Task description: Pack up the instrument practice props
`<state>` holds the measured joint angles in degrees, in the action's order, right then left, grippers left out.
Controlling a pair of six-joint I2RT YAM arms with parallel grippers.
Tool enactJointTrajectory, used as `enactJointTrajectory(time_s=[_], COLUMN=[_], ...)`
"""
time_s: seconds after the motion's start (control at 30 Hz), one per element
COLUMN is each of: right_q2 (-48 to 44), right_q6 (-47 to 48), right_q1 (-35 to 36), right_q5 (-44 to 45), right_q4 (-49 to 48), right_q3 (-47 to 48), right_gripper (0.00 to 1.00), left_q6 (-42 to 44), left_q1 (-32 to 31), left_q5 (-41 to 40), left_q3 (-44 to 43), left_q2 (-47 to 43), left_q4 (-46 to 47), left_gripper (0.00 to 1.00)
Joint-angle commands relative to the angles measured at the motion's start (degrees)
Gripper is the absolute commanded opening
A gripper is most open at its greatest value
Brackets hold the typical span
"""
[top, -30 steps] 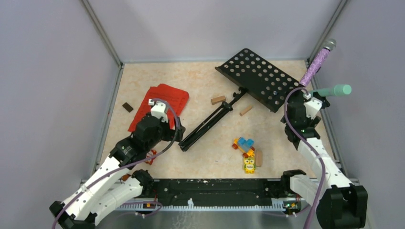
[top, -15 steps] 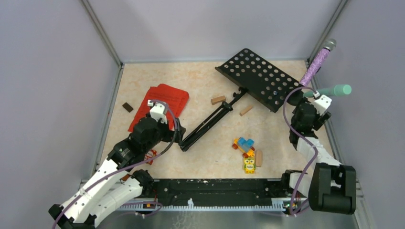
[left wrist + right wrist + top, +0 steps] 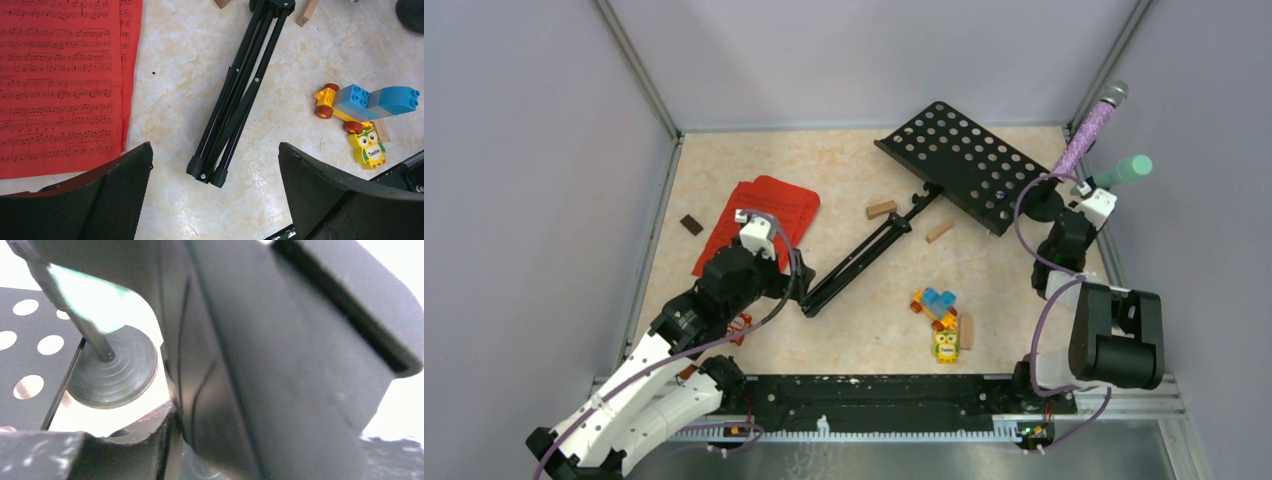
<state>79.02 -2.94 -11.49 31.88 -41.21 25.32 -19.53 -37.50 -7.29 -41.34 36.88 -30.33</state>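
The black perforated music rack (image 3: pixel 964 158) lies flat at the back, its folded tripod legs (image 3: pixel 864 255) running toward my left arm. My left gripper (image 3: pixel 796 288) is open and hovers well above the leg tips (image 3: pixel 206 172), which lie between its fingers (image 3: pixel 120 195) untouched. Red sheet-music pages (image 3: pixel 766 212) lie to its left. My right gripper (image 3: pixel 1092 205) is at the back right, at the foot of the mint-green microphone (image 3: pixel 1126 171). Dark blurred shapes fill the right wrist view, hiding how the jaws stand. The purple microphone (image 3: pixel 1088 130) leans on the wall, in a round-based holder (image 3: pixel 112 372).
A brick car and an owl figure (image 3: pixel 942 322) sit at the front centre. Wooden blocks (image 3: pixel 881 209) lie near the tripod hub, and a dark block (image 3: pixel 690 224) lies by the left wall. The right wall (image 3: pixel 1184 200) stands close beside my right gripper.
My right gripper has moved back and right, in against the mint-green microphone, whose head has tipped upward. The left arm has hardly moved.
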Motion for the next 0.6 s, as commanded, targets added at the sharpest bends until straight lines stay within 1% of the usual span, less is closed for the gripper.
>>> enactJointTrajectory(time_s=[0.0,0.07,0.13,0.2,0.27,0.37,0.43,0.5,0.57], right_q2=[1.13,0.67,-0.75,-3.49,-7.74,-16.68,-23.99,-31.90,-37.55], right_q6=[2.65,2.68,2.67,2.21,1.32,-0.47,-2.91,-5.02,-6.37], right_q1=[-0.99,-0.95,-0.99,-0.99,-0.99,-0.99,-0.98,-0.88,0.47], right_q5=[-1.68,-2.36,-1.88,-0.42,2.01,5.26,6.28,4.84,0.49], right_q4=[-9.44,-10.42,-11.19,-9.30,-4.57,6.17,15.09,24.75,33.43], right_q3=[1.14,0.40,-0.46,-0.98,-0.89,0.49,2.59,5.70,9.16], right_gripper=[0.25,0.15,0.01,0.00,0.00,0.00,0.00,0.00,0.00], left_q6=[0.54,0.54,0.61,0.63,0.63,0.63,0.63,0.63,0.57], left_q1=[0.18,0.16,0.16,0.15,0.23,0.21,0.23,0.19,0.22], left_q5=[0.60,0.65,0.75,0.87,0.96,1.03,1.10,1.25,1.66], left_q3=[0.35,0.38,0.38,0.36,0.42,0.42,0.51,0.48,0.52], left_q2=[-0.23,-0.23,-0.11,0.00,0.07,0.12,0.16,0.28,0.53], left_q4=[2.55,2.65,2.69,2.64,2.70,2.76,2.86,2.97,2.99], left_gripper=[0.99,0.99,0.99,0.99,0.99,0.99,0.99,0.99,0.99])
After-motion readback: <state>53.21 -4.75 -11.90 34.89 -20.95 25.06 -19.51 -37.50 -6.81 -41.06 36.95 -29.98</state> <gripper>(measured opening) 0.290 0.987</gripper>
